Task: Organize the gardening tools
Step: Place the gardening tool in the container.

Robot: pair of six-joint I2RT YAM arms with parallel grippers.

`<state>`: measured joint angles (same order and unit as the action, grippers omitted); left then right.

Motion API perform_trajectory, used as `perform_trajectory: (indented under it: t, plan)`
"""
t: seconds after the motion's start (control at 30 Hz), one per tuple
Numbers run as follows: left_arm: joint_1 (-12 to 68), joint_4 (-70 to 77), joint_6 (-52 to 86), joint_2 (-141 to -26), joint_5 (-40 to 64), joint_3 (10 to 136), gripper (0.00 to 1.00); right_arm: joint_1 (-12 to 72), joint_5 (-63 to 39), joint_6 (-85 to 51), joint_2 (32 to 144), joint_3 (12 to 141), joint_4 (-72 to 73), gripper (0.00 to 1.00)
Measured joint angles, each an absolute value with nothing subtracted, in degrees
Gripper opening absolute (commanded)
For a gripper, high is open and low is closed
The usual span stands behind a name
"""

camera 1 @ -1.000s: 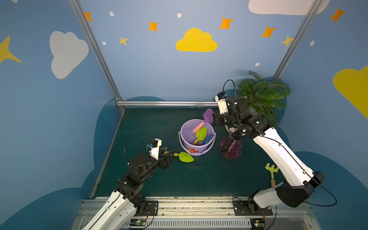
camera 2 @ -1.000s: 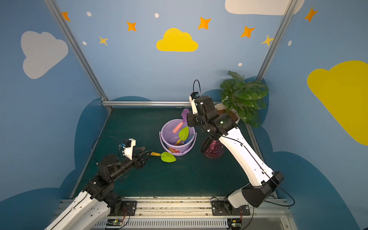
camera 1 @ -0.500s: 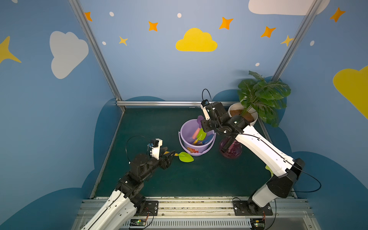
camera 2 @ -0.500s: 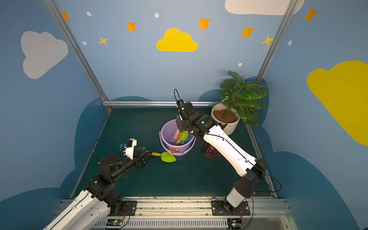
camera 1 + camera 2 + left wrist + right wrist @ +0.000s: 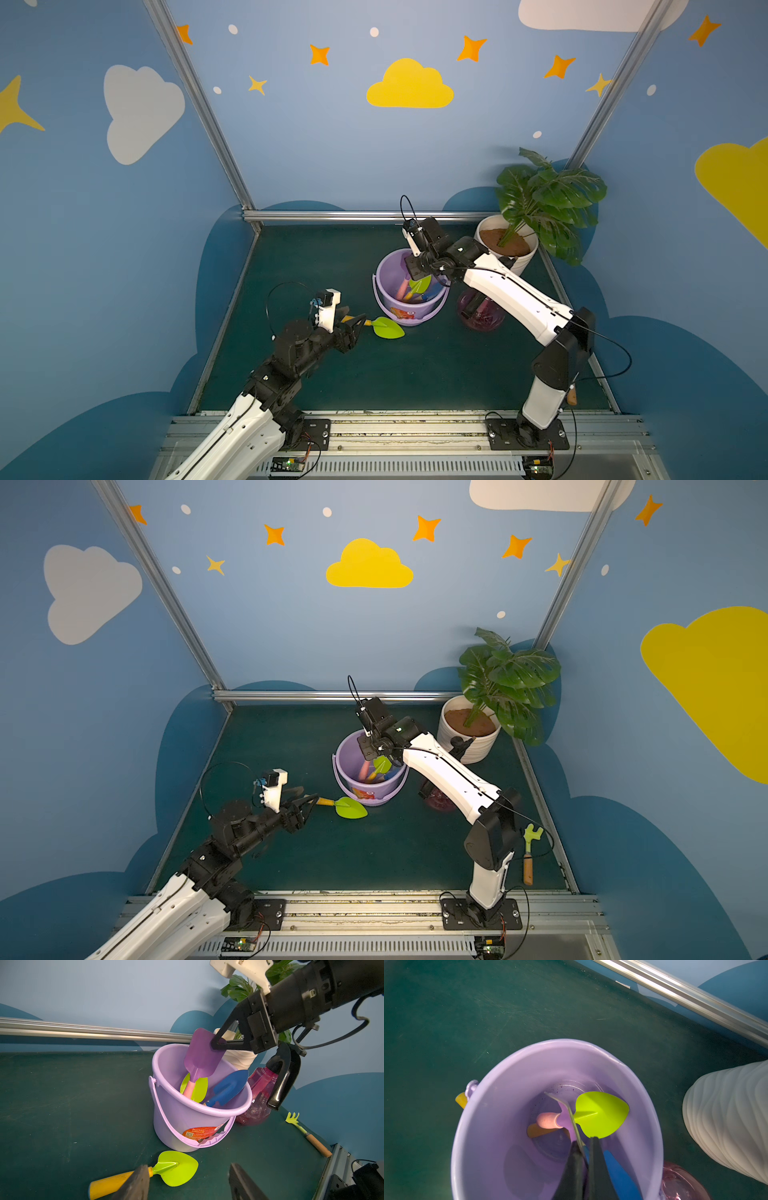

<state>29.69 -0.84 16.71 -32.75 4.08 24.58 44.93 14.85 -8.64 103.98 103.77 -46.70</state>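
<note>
Purple trowel (image 5: 200, 1053): blade pinched by right gripper (image 5: 217, 1044), jaws clenched, pink handle down inside lilac bucket (image 5: 176, 1118). Lime-green trowel (image 5: 176, 1168) flat on mat (image 5: 83, 1105) beside bucket; left gripper (image 5: 187, 1167) jaws spread apart, one finger (image 5: 135, 1184) over its yellow handle.

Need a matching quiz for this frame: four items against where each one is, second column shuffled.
1. purple trowel
2. blue trowel
3. pink spray bottle
4. green hand rake

A. lying flat on the mat
B. blade pinched in the right gripper
C. loose in the lilac bucket, blade up
D. standing upright beside the lilac bucket

Pairs: 1-B, 2-C, 3-D, 4-A
</note>
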Motion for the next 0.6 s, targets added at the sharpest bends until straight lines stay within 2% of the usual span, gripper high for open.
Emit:
perform_trajectory:
  t: [0.3,0.6]
  plan:
    - [29.8,-1.45,15.55,-35.79,2.35,24.6,0.67,44.91,14.31,-9.3,109.03,108.14,-50.3,0.0]
    - [29.8,-2.17,12.64,-39.92,0.36,25.19,0.74,44.75,14.35,-10.26,109.71,110.67,-53.65,0.21]
